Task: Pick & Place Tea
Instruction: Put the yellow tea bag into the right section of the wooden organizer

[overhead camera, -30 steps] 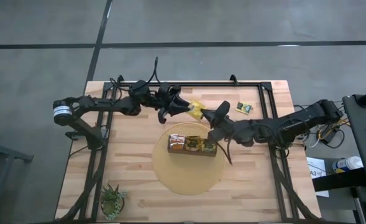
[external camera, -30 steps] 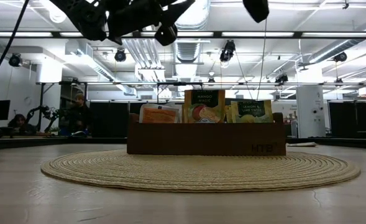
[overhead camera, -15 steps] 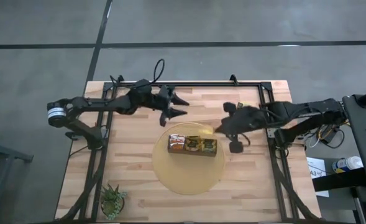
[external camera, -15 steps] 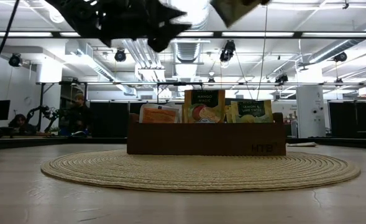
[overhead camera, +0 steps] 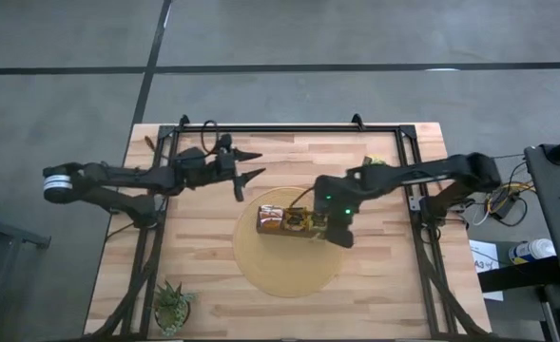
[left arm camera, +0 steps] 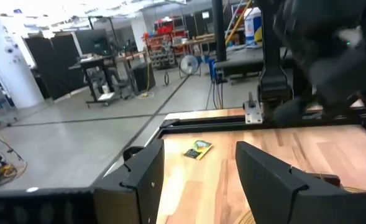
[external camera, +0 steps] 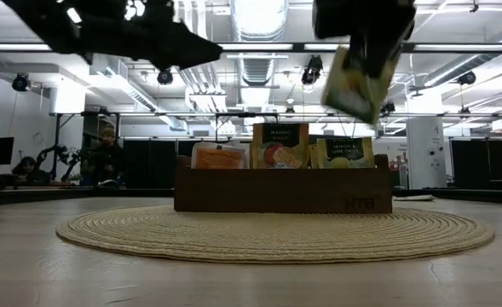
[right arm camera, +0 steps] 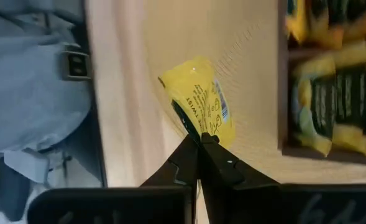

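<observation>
While the right gripper (right arm camera: 200, 140) pinches a yellow tea sachet (right arm camera: 200, 102) in front of the wooden box (overhead camera: 294, 223), near its right end, the left gripper (overhead camera: 248, 165) waits left of the box, fingers spread.

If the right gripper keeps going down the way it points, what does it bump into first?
Probably the woven mat: the right gripper, shut on a yellow sachet, hangs over it in front of the box, though depth is unclear.

A round woven mat (overhead camera: 289, 275) (mid-table) bears a dark wooden box (external camera: 283, 189); a small plant (overhead camera: 173, 306) occupies a corner.
</observation>
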